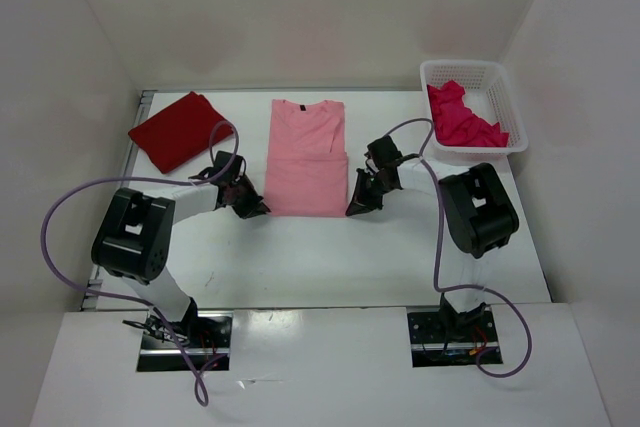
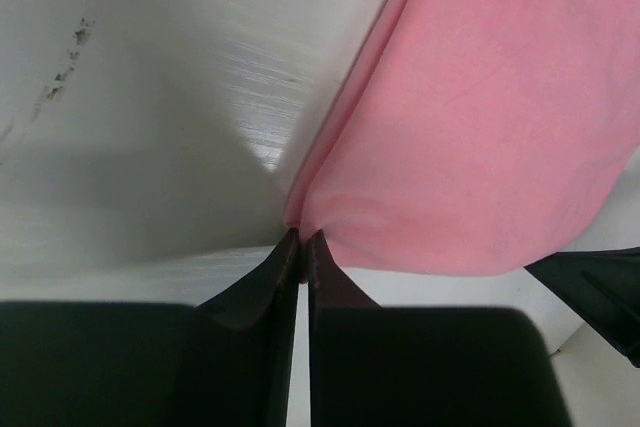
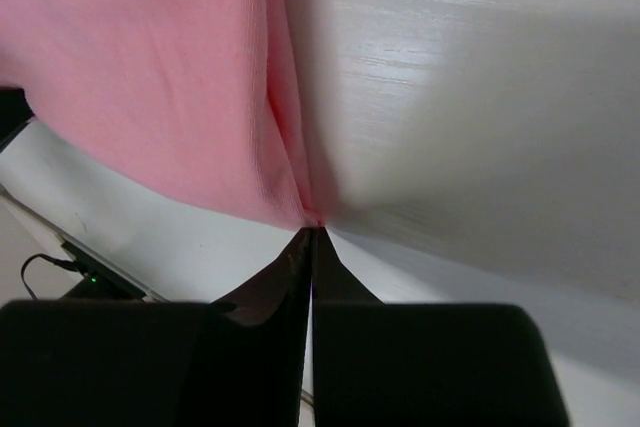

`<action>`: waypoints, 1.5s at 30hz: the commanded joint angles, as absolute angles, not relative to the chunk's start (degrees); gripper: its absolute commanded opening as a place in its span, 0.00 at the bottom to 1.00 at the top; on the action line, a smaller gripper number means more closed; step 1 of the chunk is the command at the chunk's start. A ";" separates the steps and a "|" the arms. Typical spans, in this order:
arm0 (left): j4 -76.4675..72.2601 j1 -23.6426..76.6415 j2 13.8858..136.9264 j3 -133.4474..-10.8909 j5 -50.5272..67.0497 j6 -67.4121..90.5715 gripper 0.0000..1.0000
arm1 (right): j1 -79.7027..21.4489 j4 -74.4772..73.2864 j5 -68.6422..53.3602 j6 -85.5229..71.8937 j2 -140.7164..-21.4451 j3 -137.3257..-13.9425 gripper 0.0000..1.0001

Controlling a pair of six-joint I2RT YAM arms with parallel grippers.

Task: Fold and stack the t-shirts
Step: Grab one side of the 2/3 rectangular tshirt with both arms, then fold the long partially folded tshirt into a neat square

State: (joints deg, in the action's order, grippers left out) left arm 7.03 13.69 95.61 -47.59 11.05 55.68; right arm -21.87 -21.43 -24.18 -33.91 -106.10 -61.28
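White basket (image 1: 480, 68) holds a crimson shirt (image 1: 462, 119); left gripper (image 1: 260, 209) and right gripper (image 1: 353, 209) each pinch the pink shirt (image 1: 305, 157).

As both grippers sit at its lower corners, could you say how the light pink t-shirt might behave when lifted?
Probably floppy: the light pink t-shirt puckers where the left gripper and right gripper pinch its corners, so the middle would likely sag. It looks thin and light, so its folded layers may slide apart.
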 commanded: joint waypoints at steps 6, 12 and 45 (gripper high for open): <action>14.66 13.71 85.89 -45.44 10.99 52.65 0.01 | -22.41 -22.23 -22.68 -35.15 -97.23 -56.70 0.00; 22.66 13.71 73.51 -39.39 15.28 52.82 0.00 | -25.66 -26.44 -22.84 -39.45 -83.36 -46.42 0.00; 12.05 7.21 116.00 -89.37 13.97 55.72 0.17 | -13.45 -34.28 -20.39 -29.00 -129.18 -113.45 0.00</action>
